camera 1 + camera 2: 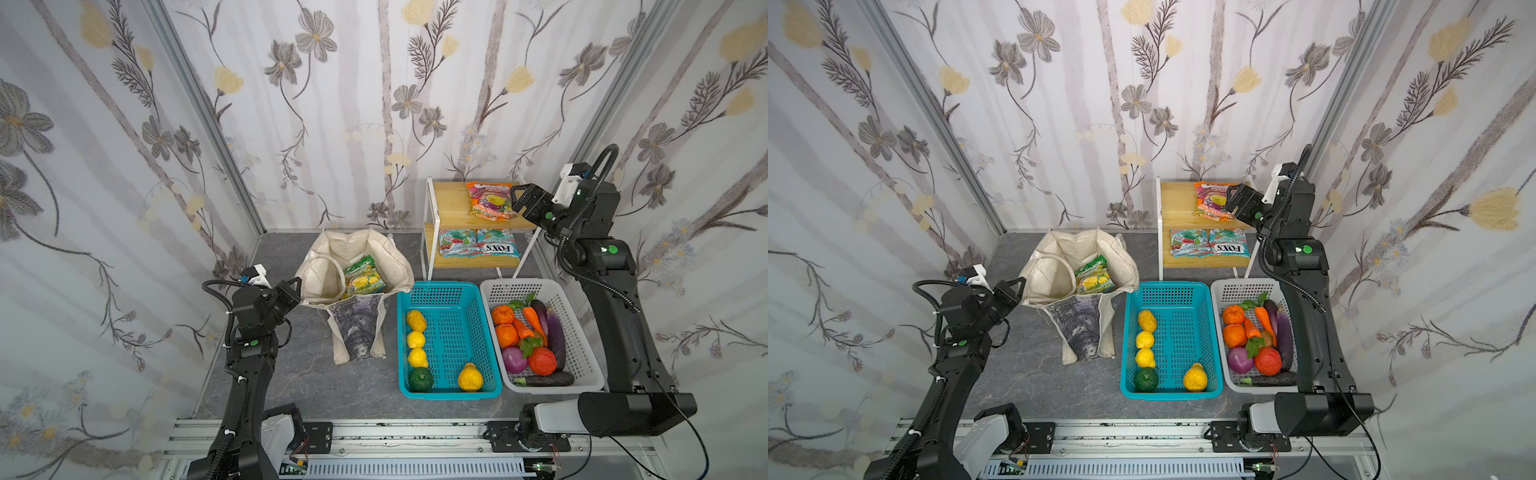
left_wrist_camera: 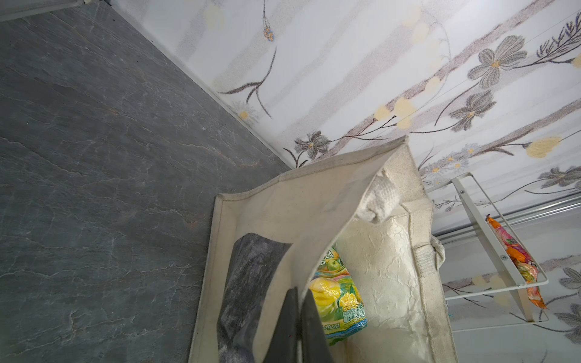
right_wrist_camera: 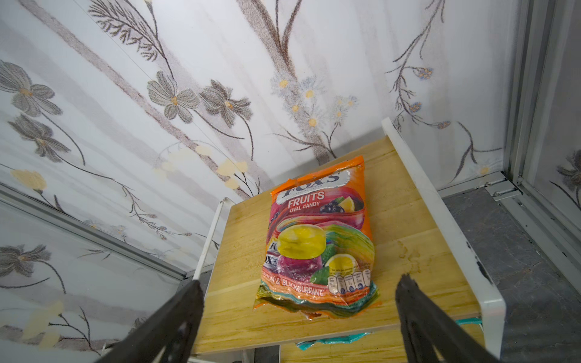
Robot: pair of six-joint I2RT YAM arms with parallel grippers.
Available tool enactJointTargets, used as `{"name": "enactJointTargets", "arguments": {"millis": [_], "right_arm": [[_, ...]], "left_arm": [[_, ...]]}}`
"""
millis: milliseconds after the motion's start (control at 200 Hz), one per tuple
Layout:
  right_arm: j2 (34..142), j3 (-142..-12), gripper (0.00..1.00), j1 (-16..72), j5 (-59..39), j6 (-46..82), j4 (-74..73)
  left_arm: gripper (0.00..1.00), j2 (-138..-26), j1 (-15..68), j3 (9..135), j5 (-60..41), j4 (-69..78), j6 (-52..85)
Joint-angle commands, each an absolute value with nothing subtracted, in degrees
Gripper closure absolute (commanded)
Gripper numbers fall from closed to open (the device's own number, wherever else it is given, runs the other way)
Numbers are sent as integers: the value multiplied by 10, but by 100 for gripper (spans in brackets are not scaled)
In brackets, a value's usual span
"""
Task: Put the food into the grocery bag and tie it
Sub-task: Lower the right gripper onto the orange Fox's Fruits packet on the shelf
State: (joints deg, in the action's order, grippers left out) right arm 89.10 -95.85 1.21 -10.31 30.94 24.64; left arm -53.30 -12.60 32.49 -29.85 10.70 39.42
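The cream grocery bag (image 1: pixel 399 266) (image 1: pixel 1059 245) (image 2: pixel 314 195) stands open at the back left, its dark print facing forward. A green candy packet (image 1: pixel 363 278) (image 2: pixel 339 298) lies inside it. My left gripper (image 1: pixel 293 286) (image 1: pixel 1013 286) (image 2: pixel 298 301) is shut on the bag's rim. An orange FOX'S packet (image 1: pixel 488 199) (image 1: pixel 1210 201) (image 3: pixel 317 239) lies on the top board of the wooden shelf (image 1: pixel 451 203). My right gripper (image 1: pixel 519 197) (image 3: pixel 300 280) hovers open at the packet's near end, a finger on either side and touching nothing.
Two teal FOX'S packets (image 1: pixel 478 243) lie on the lower shelf board. A teal basket (image 1: pixel 446 284) holds yellow fruit (image 1: pixel 415 320) and a green one (image 1: pixel 420 379). Right of it, a white basket (image 1: pixel 523 284) holds orange vegetables, a purple onion (image 1: pixel 514 359) and aubergines (image 1: pixel 555 328).
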Motion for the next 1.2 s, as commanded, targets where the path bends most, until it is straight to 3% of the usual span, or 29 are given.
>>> {"name": "enactJointTargets", "arguments": {"millis": [0,60,160,480,719,889,1104,1194], "right_arm": [[893,-927,17,-3,-151,336,216],[898,-912,29,-12,-182,345,200],[907,-906,35,-16,-182,347,200],[938,-893,38,-20,-190,353,184],[956,-895,47,-22,-192,355,176],[958,-889,62,-22,-197,357,168],[956,-891,92,-22,-202,358,167],[949,-891,99,-22,-205,358,166]], "left_arm": [[100,-532,-127,323,-307,121,398],[100,-533,-127,323,-307,122,399],[100,-533,-127,324,-307,122,399],[100,-532,-127,322,-308,123,401],[100,-533,-127,323,-308,123,402],[100,-533,-127,323,-308,124,402],[100,-534,-128,322,-310,125,403],[100,-534,-128,321,-310,125,403]]}}
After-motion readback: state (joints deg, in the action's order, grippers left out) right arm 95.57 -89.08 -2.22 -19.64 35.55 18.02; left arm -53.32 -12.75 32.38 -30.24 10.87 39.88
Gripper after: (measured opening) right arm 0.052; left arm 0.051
